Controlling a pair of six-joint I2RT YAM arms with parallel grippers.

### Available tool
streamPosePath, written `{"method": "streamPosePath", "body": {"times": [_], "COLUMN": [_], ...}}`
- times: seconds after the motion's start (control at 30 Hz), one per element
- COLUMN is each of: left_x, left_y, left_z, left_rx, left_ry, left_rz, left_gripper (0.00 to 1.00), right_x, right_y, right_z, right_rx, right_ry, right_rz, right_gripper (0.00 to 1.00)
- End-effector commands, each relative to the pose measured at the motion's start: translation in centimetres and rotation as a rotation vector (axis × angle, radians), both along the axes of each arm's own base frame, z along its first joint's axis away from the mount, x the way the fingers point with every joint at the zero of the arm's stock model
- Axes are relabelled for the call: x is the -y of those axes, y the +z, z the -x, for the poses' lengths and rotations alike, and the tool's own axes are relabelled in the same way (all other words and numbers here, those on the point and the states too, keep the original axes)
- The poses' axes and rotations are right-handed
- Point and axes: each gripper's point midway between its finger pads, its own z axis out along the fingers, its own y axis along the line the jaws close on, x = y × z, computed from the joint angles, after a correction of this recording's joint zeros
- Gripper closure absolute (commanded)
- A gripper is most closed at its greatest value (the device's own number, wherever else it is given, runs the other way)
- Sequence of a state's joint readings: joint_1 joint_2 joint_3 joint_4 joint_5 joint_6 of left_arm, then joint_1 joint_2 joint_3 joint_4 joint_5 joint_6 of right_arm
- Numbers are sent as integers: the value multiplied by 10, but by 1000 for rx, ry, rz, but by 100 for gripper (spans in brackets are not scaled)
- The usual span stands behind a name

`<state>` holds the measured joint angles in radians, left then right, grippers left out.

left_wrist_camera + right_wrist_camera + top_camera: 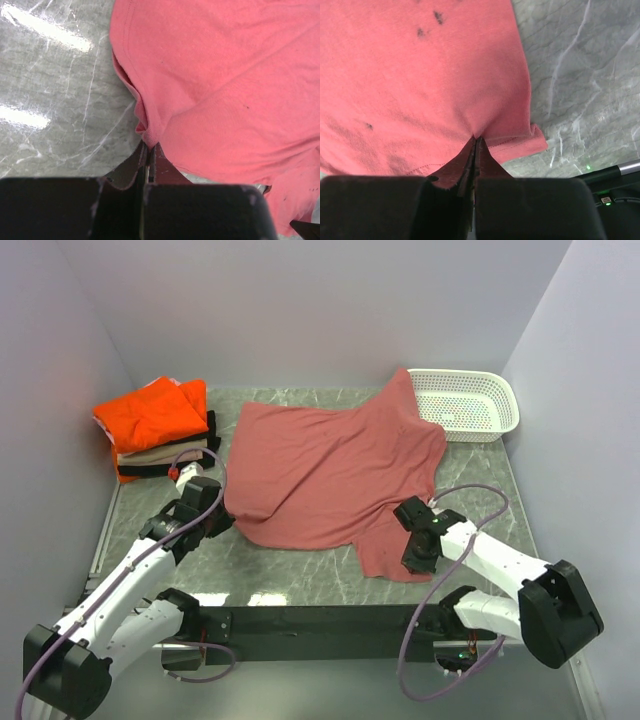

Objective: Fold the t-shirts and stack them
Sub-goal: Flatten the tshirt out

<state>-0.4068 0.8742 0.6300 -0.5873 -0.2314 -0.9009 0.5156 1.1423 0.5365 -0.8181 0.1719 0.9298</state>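
Note:
A dusty-red t-shirt [320, 475] lies spread on the marble table [290, 575], one sleeve draped over the basket's rim. My left gripper [222, 515] is shut on the shirt's near left edge; in the left wrist view the cloth [225, 85] bunches into the closed gripper [149, 146]. My right gripper [412, 540] is shut on the hem at the near right corner, and the fabric [420, 75] puckers at the shut gripper [476, 139]. A folded stack sits at the far left: bright orange t-shirt [150, 415] on top, beige [160, 454] and black [150, 469] below.
A white perforated basket [470, 405] stands at the far right against the wall. Grey walls close in the table on the left, back and right. A black rail [320, 620] with the arm bases runs along the near edge.

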Motion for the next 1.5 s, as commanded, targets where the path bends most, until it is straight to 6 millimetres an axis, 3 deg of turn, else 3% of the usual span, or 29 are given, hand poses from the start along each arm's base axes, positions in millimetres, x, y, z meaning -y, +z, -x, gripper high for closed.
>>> {"method": "streamPosePath", "body": {"times": [0.0,0.13,0.27,0.57,0.83,1.17,1.37,1.47], "left_x": [4,7,10,10,9,0,-6,-6], "left_y": [14,16,21,31,46,52,56,58], "left_z": [-6,-4,-3,8,21,36,40,38], "left_rx": [52,42,41,27,24,14,27,33], "left_ry": [-26,-48,-67,-75,-67,-25,2,4], "left_rz": [21,25,34,50,88,97,93,92], "left_gripper": [99,99,100,99,100,99,99,99], "right_x": [2,-8,-1,-12,-5,-21,-30,-28], "right_y": [5,27,49,69,97,100,101,102], "right_z": [4,3,16,50,72,111,117,110], "right_rx": [9,56,24,-65,-127,-232,-241,-210], "right_ry": [33,69,83,170,253,314,338,341], "right_rz": [14,-35,-6,-38,14,-106,-126,-98], "right_gripper": [100,100,100,100,100,100,100,100]}}
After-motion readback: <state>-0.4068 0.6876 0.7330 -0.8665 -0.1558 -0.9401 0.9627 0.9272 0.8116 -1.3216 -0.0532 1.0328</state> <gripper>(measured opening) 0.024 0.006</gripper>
